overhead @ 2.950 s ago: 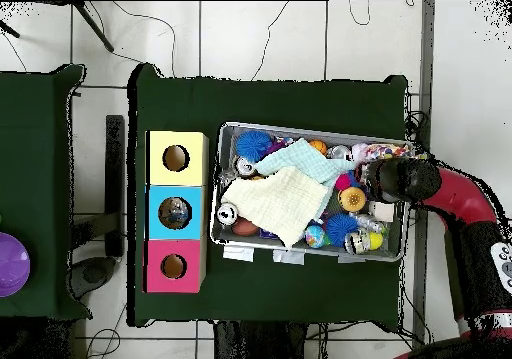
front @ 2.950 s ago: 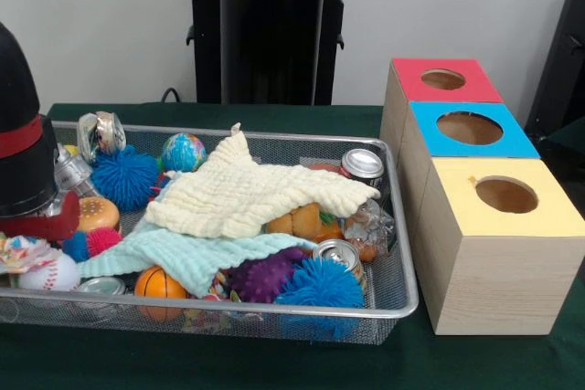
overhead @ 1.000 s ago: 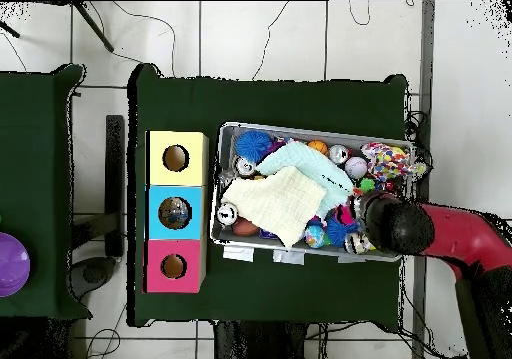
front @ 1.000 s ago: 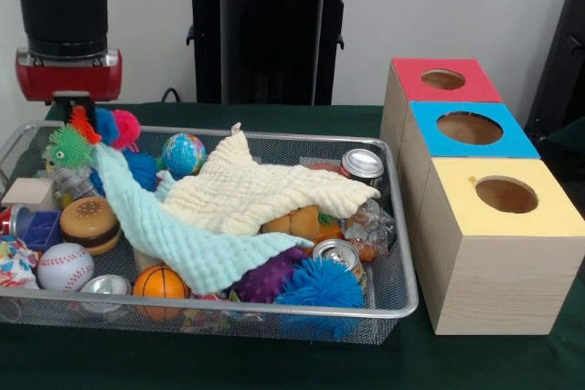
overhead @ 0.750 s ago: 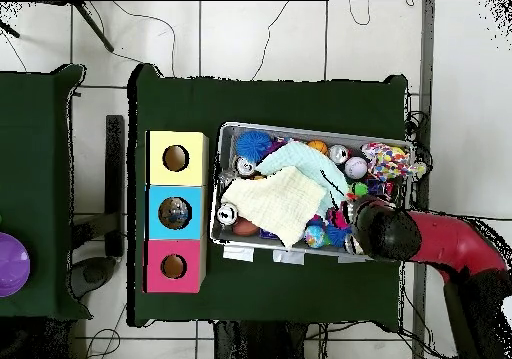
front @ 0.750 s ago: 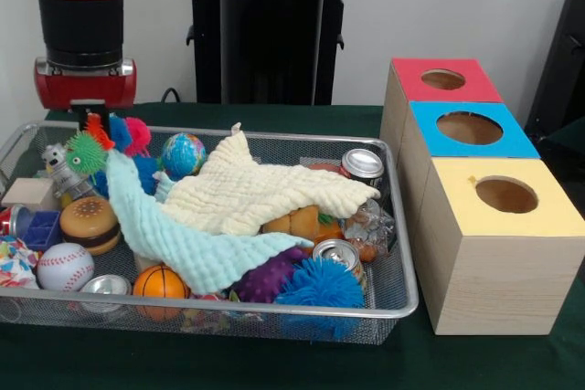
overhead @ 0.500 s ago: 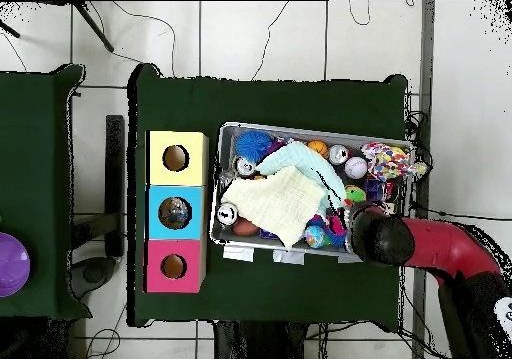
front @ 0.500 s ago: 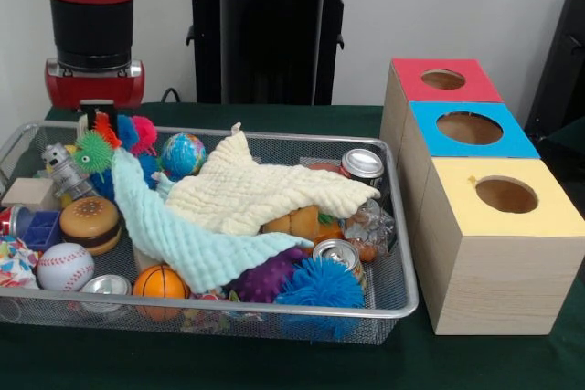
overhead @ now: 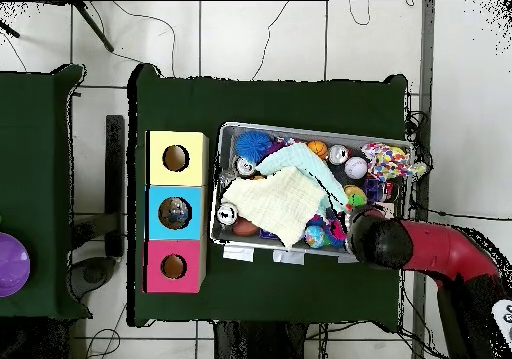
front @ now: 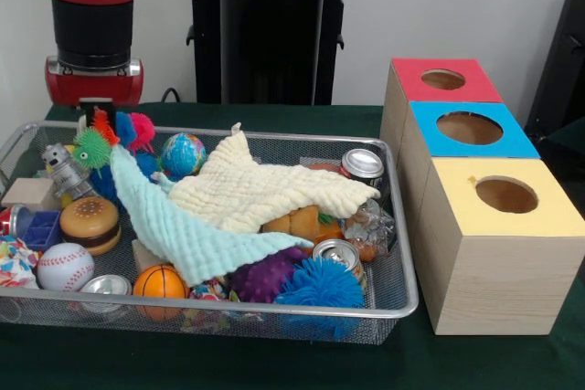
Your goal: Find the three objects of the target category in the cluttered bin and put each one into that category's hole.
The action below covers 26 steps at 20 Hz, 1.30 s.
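Note:
My gripper [front: 94, 121] hangs over the left rear of the wire bin [front: 402, 303]. It is shut on a multi-coloured spiky toy [front: 91, 146] with green, orange, blue and pink tufts. A corner of the mint cloth [front: 183, 230] hangs up from that toy, and the rest drapes down over the clutter. The fingers are mostly hidden behind the tufts. From above, the arm's end [overhead: 383, 243] covers the gripper, and the toy's green tuft [overhead: 352, 199] shows beside it. The red [front: 444, 80], blue [front: 470, 128] and yellow [front: 506, 195] holed boxes stand in a row to the bin's right.
The bin also holds a cream cloth [front: 265, 194], a globe ball [front: 184, 152], a burger toy [front: 90, 223], a baseball [front: 65, 267], a basketball [front: 160, 282], several cans [front: 363, 165] [front: 337, 254], blue [front: 320, 285] and purple [front: 265, 276] spiky balls, and a small robot toy [front: 62, 171].
The gripper rose from the bin's left end with the spiky toy, dragging the mint cloth's corner up. It then drifted right; over the last half second it has barely moved.

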Available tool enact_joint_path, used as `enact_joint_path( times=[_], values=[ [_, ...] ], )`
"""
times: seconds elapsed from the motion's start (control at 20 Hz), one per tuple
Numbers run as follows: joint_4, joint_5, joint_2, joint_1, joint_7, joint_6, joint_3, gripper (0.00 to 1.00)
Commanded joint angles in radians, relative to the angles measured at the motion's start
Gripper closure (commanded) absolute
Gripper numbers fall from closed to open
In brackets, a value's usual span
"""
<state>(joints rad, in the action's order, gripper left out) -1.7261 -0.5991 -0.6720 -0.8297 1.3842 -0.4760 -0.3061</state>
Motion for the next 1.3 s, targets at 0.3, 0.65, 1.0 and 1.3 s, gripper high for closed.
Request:
enact_joint_path(
  times=[0.3,0.65,1.0,1.3],
  values=[
    [-0.058,0.017,0.027,-0.016,0.08,0.024,-0.01,0.0],
    [-0.044,0.02,0.036,-0.01,0.078,0.02,-0.016,0.0],
    [-0.019,0.039,0.06,-0.022,0.062,-0.008,-0.031,0.0],
    [0.036,0.022,0.109,-0.063,-0.007,-0.02,-0.045,0.0]
  ],
)
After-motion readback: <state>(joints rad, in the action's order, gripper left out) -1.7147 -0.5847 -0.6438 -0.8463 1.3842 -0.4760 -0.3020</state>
